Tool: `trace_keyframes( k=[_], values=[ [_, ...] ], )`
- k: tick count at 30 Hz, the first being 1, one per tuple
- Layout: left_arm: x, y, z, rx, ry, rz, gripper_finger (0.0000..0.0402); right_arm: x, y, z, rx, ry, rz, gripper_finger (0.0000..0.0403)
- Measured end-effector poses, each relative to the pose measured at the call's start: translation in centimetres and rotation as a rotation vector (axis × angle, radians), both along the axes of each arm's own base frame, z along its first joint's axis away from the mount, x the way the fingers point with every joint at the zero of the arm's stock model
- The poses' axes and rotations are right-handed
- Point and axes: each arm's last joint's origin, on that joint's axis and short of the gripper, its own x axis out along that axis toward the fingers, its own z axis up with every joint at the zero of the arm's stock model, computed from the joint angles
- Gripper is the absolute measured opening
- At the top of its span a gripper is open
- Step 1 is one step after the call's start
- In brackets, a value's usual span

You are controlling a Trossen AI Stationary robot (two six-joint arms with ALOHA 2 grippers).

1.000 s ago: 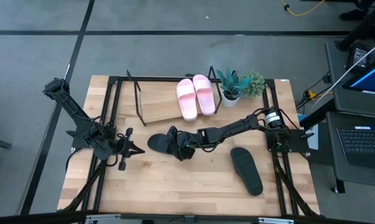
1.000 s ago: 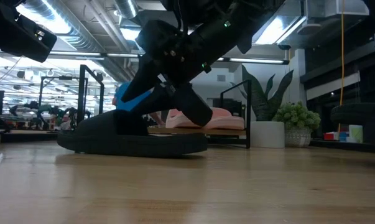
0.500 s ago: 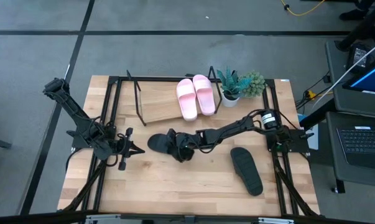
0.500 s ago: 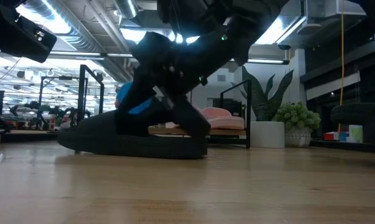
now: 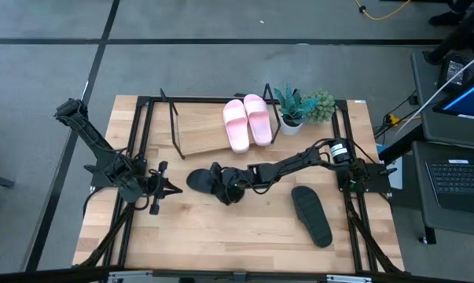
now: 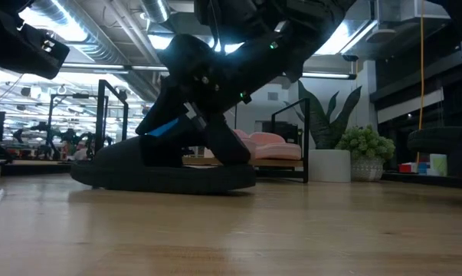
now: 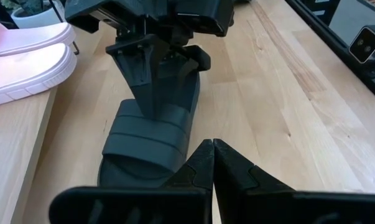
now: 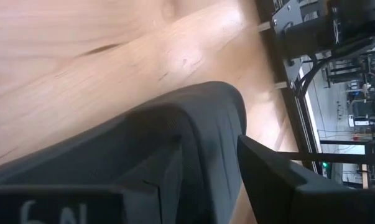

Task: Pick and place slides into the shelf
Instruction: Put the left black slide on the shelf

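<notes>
One black slide [image 5: 203, 181] lies flat on its sole mid-table, also seen in the low view [image 6: 162, 175]. My right gripper [image 5: 227, 187] reaches it from the table's right and is part open around its strap. The second black slide [image 5: 311, 215] lies sole up near the right edge. Two light pink slides [image 5: 248, 122] rest side by side on the right part of the tilted shelf [image 5: 199, 132]. My left gripper [image 5: 163, 189] waits shut to the left of the first black slide, touching nothing. My right gripper [image 8: 209, 149] has the black slide's wide strap [image 8: 206, 121] between its two fingers. One finger [image 8: 156, 177] and the other finger [image 8: 271, 180] stand on either side of it. They come slanting down from the table's right. The slide's sole lies flat on the table [image 6: 215, 184].
Two potted plants [image 5: 303, 106] stand right of the shelf, close to the pink slides. The shelf's black wire frame [image 5: 172, 118] rises at its left end. Bare tabletop lies along the near edge [image 5: 221, 244]. A laptop desk [image 5: 457, 173] stands beyond the table's right side.
My right gripper has tipped and shifted a little over the black slide's strap. The slide has stayed flat on the table in the same place.
</notes>
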Motion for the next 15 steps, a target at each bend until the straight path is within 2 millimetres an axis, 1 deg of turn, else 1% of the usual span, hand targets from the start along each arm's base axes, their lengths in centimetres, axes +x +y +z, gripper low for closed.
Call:
trace_keyframes(
  k=[8,15],
  values=[
    [-0.05,0.05,-0.10,0.009,0.010,0.001,0.0000,-0.02,-0.13,-0.01,-0.021,-0.001,-0.040,0.0113],
    [-0.06,0.06,-0.11,0.010,0.011,0.001,0.0000,-0.05,-0.01,-0.03,-0.021,0.002,-0.041,0.0100]
  ],
)
